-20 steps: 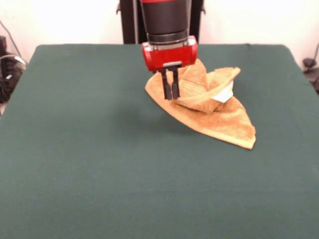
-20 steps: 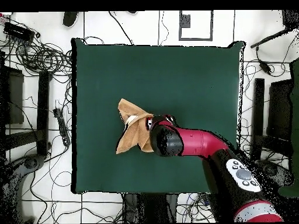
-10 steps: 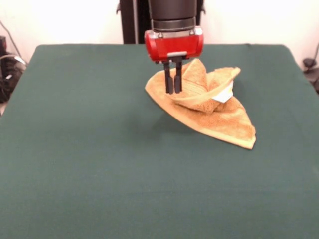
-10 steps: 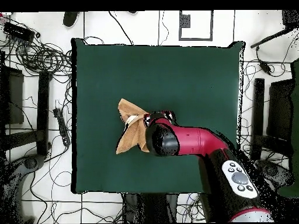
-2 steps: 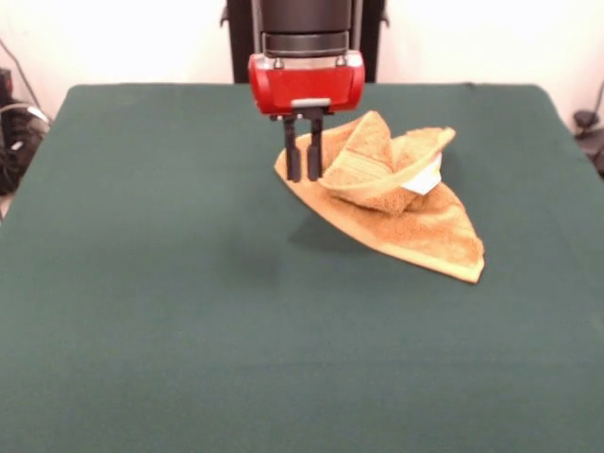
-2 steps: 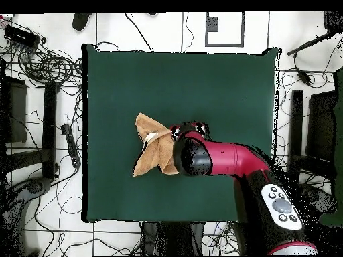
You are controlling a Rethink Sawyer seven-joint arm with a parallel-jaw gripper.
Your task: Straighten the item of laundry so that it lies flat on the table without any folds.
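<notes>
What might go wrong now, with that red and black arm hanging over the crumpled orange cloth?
1. The tool sits at the very edge of the crumpled orange-tan terry towel, fingers close together; coming down there, it may catch only a thin hem or miss.
2. The towel is folded over itself with its small white label tag tucked between layers; a pinch could grab two layers and drag the fold along the dark green felt table instead of opening it.

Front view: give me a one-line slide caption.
Sawyer gripper poised at the edge of a crumpled orange-tan towel on the green table, jaws nearly closed, holding nothing.
</notes>
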